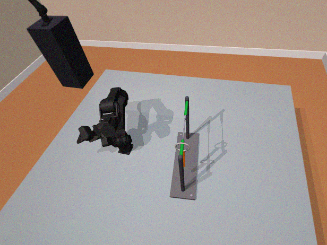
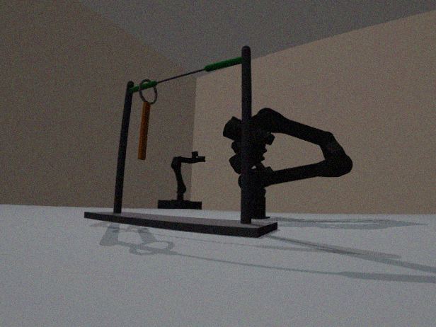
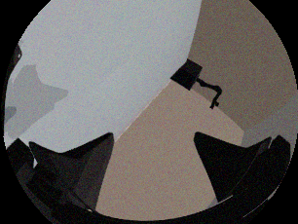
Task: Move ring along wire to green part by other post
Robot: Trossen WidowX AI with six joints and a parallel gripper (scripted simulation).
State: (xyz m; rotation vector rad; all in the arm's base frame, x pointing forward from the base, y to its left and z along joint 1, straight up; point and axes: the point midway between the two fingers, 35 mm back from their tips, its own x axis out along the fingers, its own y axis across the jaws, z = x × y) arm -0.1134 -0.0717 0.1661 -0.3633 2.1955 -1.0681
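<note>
Ring (image 1: pixel 189 147) (image 2: pixel 156 95): hangs around the green sleeve (image 1: pixel 181 151) (image 2: pixel 134 88) beside its post (image 1: pixel 181 175) (image 2: pixel 122 152), just below centre in the top view, upper left in the exterior view. Orange handle (image 1: pixel 184 159) (image 2: pixel 143 134) points down from it, free of any grip.

Outward along the line: thin grey wire (image 1: pixel 183 127) (image 2: pixel 180 76), then the goal sleeve (image 1: pixel 186 108) (image 2: pixel 223 64) at the other post (image 1: pixel 187 119) (image 2: pixel 245 141), upper centre-right of the top frame. Both posts stand on the base plate (image 1: pixel 188 185) (image 2: pixel 177 224).

Gripper (image 1: pixel 103 148) (image 2: pixel 231 146) (image 3: pixel 156 136): wide open, nothing between the fingers, well apart from the handle, left of the rig in the top view. Its exact heading is hard to read, black on black; probably not yet lined up with the handle.

Step in hand, as judged: approach, before the grasp. Transfer not begun. Next move calls for turning the fingers towards the handle, straddling it low and closing squarely, with arm and fingers kept off the grey wire. A sideways nudge could swing the ring or slide it towards the grey
</note>
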